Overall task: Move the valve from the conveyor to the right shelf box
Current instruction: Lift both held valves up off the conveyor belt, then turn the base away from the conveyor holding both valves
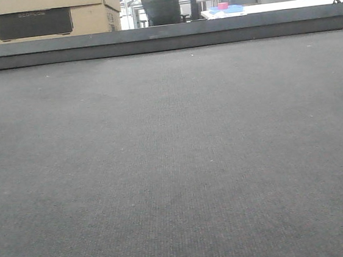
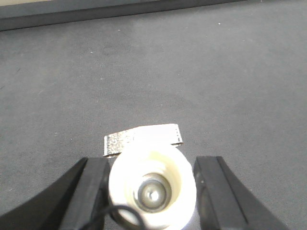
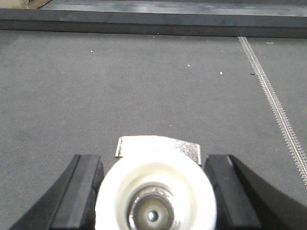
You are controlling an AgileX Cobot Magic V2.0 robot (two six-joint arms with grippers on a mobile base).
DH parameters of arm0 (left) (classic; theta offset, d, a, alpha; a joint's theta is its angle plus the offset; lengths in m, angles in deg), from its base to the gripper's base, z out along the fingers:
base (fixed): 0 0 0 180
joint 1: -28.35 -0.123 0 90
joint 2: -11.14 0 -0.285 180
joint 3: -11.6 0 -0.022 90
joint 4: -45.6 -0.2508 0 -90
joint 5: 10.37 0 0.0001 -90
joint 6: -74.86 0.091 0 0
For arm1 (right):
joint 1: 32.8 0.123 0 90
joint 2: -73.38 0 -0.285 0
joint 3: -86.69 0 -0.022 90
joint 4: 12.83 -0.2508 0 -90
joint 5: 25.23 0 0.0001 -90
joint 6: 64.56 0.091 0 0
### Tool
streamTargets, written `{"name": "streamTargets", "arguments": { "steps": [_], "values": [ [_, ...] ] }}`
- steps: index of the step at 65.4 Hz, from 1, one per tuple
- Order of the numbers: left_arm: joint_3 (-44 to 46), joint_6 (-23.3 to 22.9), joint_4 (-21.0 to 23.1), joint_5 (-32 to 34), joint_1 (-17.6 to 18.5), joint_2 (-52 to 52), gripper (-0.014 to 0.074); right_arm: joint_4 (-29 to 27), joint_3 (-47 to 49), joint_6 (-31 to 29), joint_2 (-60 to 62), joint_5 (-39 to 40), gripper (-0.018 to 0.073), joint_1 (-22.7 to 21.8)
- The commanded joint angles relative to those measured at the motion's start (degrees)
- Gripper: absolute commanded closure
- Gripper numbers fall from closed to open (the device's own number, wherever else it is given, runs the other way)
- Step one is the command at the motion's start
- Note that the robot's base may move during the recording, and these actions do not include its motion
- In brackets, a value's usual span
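Both grippers are working over the conveyor [image 1: 175,165], each one with a valve between its fingers. Left gripper [image 2: 151,162] is clamping the left valve [image 2: 152,184]: cream round body, metal core facing the wrist camera, black fingers [image 2: 88,191] pressing in on both sides. The left tab [image 2: 144,139], silver, is sticking out from behind that body, pointing toward the dark rail [image 2: 96,14] at the belt's far edge. Right gripper [image 3: 153,160] is gripping the right valve [image 3: 156,191]: white round body, steel centre with a small hole, fingers hugging both flanks. The body's rim is overlapping the finger tops there, so the contact line itself is hiding, but I'm reading it as clenched on the part. The right tab [image 3: 158,146] is likewise pointing away from the wrist. I can't tell whether either valve is resting on the belt or hanging just off it. A thin metal seam [image 3: 273,105] is running along the belt to the right of the right gripper, heading up to the rail. Front view is taking in the grey woven belt and the rail, with cardboard boxes [image 1: 37,17] sitting behind the rail on the left and a white table [image 1: 287,6] further back on the right carrying a blue item [image 1: 228,9].
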Motion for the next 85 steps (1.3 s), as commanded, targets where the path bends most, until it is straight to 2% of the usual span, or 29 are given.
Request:
{"name": "streamTargets", "arguments": {
  "steps": [1,85],
  "values": [
    [0.80,-0.39,0.31,3.29,0.25,-0.57,0.0708,0.13,0.93,-0.10,0.71,4.26,0.0713,-0.15],
    [0.80,-0.39,0.31,3.28,0.25,-0.91,0.0708,0.13,0.93,-0.10,0.71,4.26,0.0713,-0.15]
  ]
}}
